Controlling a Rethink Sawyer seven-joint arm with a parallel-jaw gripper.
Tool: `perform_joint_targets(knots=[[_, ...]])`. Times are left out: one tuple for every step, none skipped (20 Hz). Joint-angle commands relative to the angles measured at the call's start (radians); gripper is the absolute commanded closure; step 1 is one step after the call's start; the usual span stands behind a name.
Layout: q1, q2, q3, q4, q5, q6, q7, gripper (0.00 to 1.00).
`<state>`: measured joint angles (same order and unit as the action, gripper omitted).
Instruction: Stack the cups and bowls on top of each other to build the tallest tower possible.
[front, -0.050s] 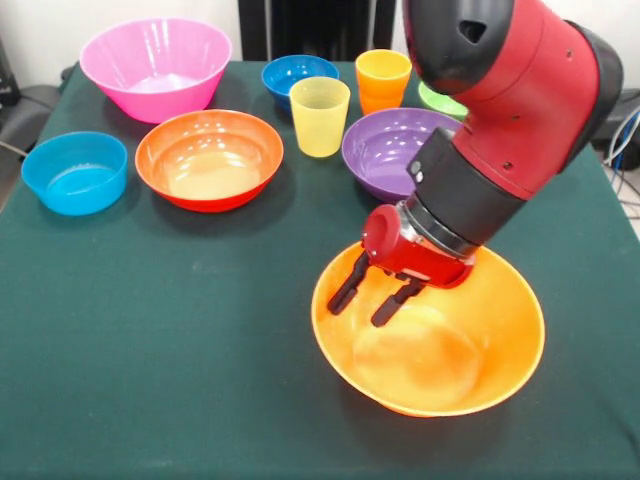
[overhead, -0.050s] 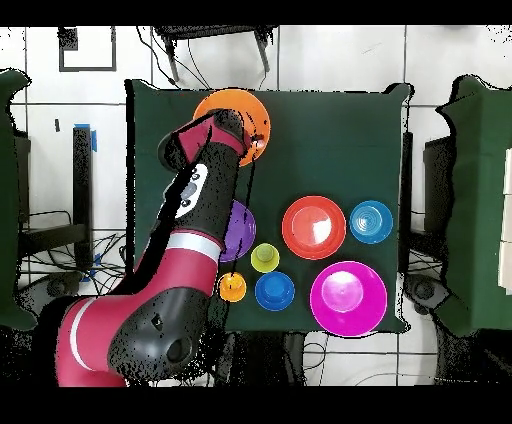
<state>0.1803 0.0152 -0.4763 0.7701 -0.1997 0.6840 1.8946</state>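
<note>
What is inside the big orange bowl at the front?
Only the robot's gripper is over the big orange bowl, with both fingers open and empty. No cup or other bowl sits in it. The arm covers part of the far rim.

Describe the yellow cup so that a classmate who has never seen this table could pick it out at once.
Start at the big pink bowl in a far corner of the green table. Along that far side, between the orange-red bowl and purple bowl, stands the yellow cup. It is pale yellow and upright; the cup behind it is deeper orange.
</note>
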Motion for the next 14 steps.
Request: perform_joint_targets(knots=[[-0.032, -0.058, 0.169, 0.158, 0.024, -0.058, 0.022, 0.0], [-0.03, -0.083, 0.185, 0.168, 0.04, -0.046, 0.02, 0.0], [-0.032, -0.105, 0.205, 0.174, 0.058, -0.029, 0.012, 0.0], [-0.034, -0.127, 0.223, 0.178, 0.075, -0.006, 0.003, 0.0], [-0.034, -0.147, 0.239, 0.176, 0.089, 0.018, -0.011, 0.0], [-0.035, -0.17, 0.257, 0.179, 0.104, 0.044, -0.024, 0.0], [-0.033, -0.189, 0.266, 0.172, 0.116, 0.075, -0.032, 0.0], [-0.03, -0.2, 0.271, 0.156, 0.128, 0.111, -0.036, 0.0], [-0.027, -0.212, 0.276, 0.14, 0.14, 0.146, -0.041, 0.0], [-0.025, -0.223, 0.279, 0.13, 0.15, 0.174, -0.04, 0.0], [-0.028, -0.231, 0.291, 0.121, 0.159, 0.181, -0.046, 0.0], [-0.031, -0.234, 0.3, 0.111, 0.171, 0.195, -0.046, 0.0], [-0.033, -0.237, 0.306, 0.1, 0.177, 0.2, -0.05, 0.0], [-0.034, -0.24, 0.309, 0.09, 0.182, 0.211, -0.051, 0.0]])
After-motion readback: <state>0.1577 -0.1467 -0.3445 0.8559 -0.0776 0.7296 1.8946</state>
